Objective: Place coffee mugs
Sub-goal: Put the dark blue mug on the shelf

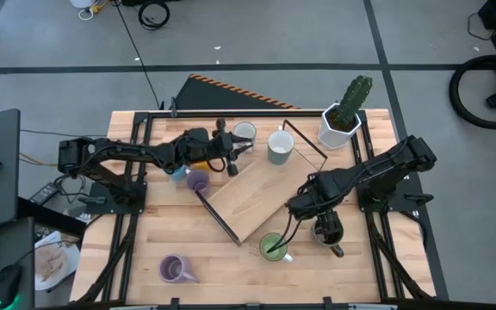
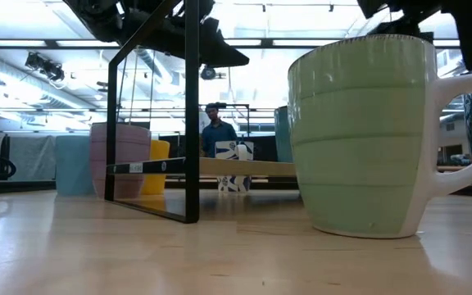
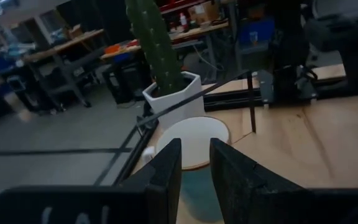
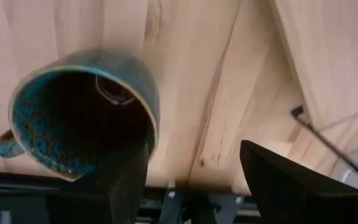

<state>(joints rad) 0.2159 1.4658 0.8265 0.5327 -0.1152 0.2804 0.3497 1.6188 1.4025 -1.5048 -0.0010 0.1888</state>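
Observation:
My left gripper [image 1: 233, 149] reaches level over the far middle of the table, part open and empty, above a white patterned mug [image 1: 244, 133]. A pale grey mug [image 1: 280, 146] stands just to its right. Blue [image 1: 177, 173] and lilac [image 1: 198, 182] mugs stand under the left arm. My right gripper [image 1: 325, 222] points down, open, over the dark brown mug [image 4: 82, 112], which stands upright on the table. The green mug [image 1: 272, 248] is beside it, and a second lilac mug [image 1: 175, 269] stands near the front left. My left gripper comes over the white mug level from the table's left. The pale grey mug shows upright, mouth up [image 3: 191, 140], well beyond the fingertips [image 3: 169, 168], which don't touch it. My right gripper has one finger [image 4: 126, 180] in front of the dark mug's rim [image 4: 151, 134]; whether it touches the rim I cannot tell.
A wooden shelf board [image 1: 257, 194] in a black wire frame [image 2: 191, 106] lies slantwise across the table's middle. A white angular pot with a cactus [image 1: 343, 120] stands at the far right corner. A yellow mug [image 2: 159, 166] shows behind the frame. A person [image 2: 214, 127] stands in the room beyond.

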